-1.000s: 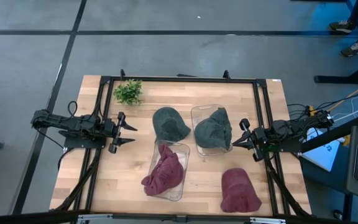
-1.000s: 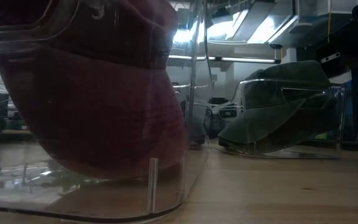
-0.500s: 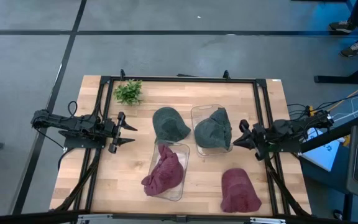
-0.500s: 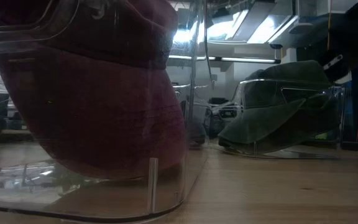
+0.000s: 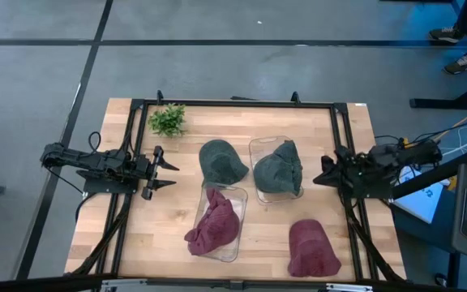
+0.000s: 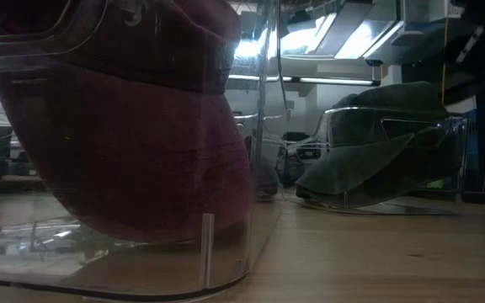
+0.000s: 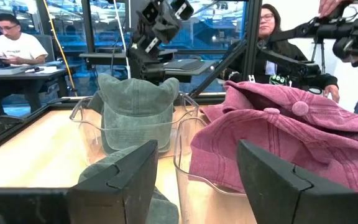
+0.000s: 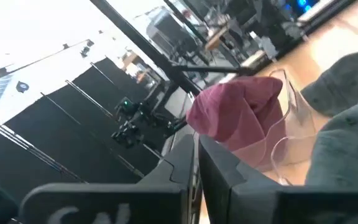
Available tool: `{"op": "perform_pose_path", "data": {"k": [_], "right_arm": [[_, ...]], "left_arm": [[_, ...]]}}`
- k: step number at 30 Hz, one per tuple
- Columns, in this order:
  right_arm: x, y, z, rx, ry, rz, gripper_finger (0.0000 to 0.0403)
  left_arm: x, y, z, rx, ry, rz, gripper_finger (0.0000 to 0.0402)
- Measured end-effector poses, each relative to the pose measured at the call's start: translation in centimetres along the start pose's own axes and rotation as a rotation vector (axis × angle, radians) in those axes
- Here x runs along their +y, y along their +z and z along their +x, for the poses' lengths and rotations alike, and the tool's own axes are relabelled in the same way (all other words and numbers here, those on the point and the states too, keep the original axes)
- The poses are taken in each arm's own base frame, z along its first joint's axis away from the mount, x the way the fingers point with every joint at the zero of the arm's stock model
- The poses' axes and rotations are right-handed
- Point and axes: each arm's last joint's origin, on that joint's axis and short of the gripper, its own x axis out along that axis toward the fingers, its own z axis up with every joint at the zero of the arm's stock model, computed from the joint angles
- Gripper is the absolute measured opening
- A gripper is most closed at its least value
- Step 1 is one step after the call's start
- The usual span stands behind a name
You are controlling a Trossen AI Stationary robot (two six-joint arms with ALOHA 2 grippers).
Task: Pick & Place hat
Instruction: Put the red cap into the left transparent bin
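between picks, it seems: right gripper [image 5: 324, 173], fingers pressed together and empty, hangs beside the green hat [image 5: 278, 170] in its bin; left gripper [image 5: 169, 174] waits wide. next, reach a loose hat.

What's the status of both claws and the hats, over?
Left claw open, parked at table's left. Right claw shut, empty, beside green hat in bin. Maroon hat and green hat loose on table. Nothing blocking.

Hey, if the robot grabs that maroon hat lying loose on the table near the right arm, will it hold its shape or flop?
Probably flop: the maroon hat sits smooth and rounded now, but it's soft cloth. It looks light, so a pinch on one edge should lift it, with the rest likely to dangle. Being fabric on bare wood, it should slide rather than roll if pushed.
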Motion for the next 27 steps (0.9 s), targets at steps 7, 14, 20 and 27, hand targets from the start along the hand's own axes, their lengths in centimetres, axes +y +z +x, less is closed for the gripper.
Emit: {"op": "perform_pose_path", "data": {"k": [7,14,20,27], "right_arm": [[3.7,2.4,0.8,0.190,-0.014,-0.106,0.0026],[7.4,2.6,2.6,0.409,-0.056,-0.216,0.0037],[10.9,1.6,4.5,0.542,-0.041,-0.270,0.0104],[14.0,-1.1,6.9,0.745,-0.213,-0.051,0.0180]], "left_arm": [[0.0,0.0,0.0,0.000,0.000,0.000,0.0212],[0.0,0.0,0.0,0.000,0.000,0.000,0.0213],[0.0,0.0,0.0,0.000,0.000,0.000,0.0210],[0.0,0.0,0.0,0.000,0.000,0.000,0.0214]]}}
